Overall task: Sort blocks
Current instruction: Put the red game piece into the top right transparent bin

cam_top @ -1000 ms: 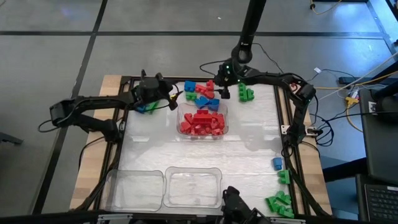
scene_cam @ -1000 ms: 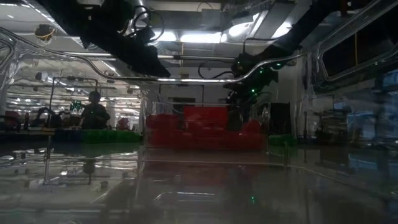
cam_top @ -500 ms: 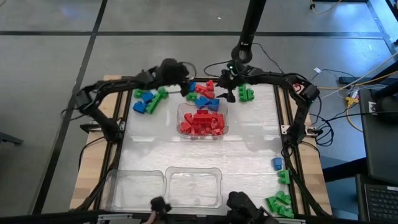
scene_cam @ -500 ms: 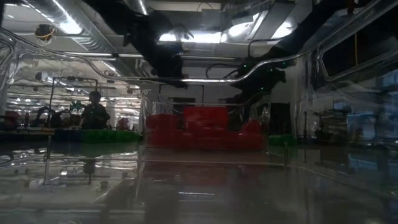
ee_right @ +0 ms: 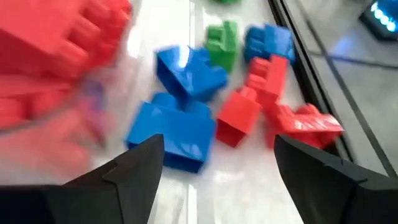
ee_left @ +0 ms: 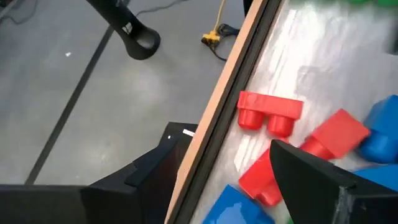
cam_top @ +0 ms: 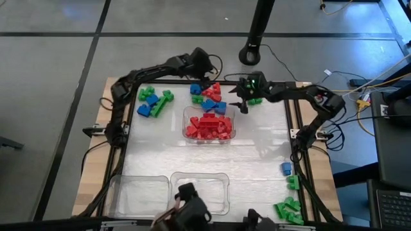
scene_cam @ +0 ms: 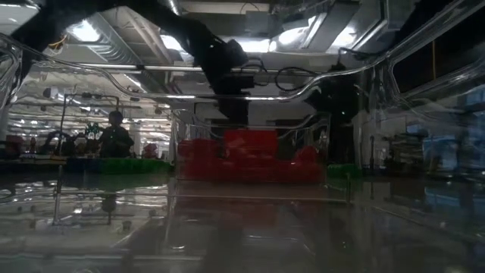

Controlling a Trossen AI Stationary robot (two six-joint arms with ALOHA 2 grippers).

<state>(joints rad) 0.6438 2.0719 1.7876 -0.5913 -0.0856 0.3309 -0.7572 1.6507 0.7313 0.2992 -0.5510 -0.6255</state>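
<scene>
From above we see the left arm arched along the table's left edge and bent over its far edge, so that the left gripper [cam_top: 204, 69] hangs just beyond the mixed heap of blocks [cam_top: 209, 96] at the far middle of the table [cam_top: 257, 147]. In its wrist view one dark finger [ee_left: 317, 180] stands over red blocks [ee_left: 270, 114] lying beside the wooden table edge; we cannot tell from the pictures how wide its jaws stand, and we see nothing between them.

The right arm reaches in from the right side, its forearm lying almost level along the far edge, and the right gripper [cam_top: 243, 102] is just to the right of the same heap. Its two fingers [ee_right: 134, 171] stand wide apart with nothing between them, pointing toward blue, red and green blocks [ee_right: 186, 106] on the white surface.

A clear tray [cam_top: 209, 124] just in front of the heap is filled with red blocks. A second group of green and blue blocks [cam_top: 153, 102] lies at the far left, some green ones by the right gripper, and more green and blue ones at the near right edge [cam_top: 289, 192]. Two more clear trays [cam_top: 168, 192] stand at the near left; in the low view the grippers are dark shapes only.
</scene>
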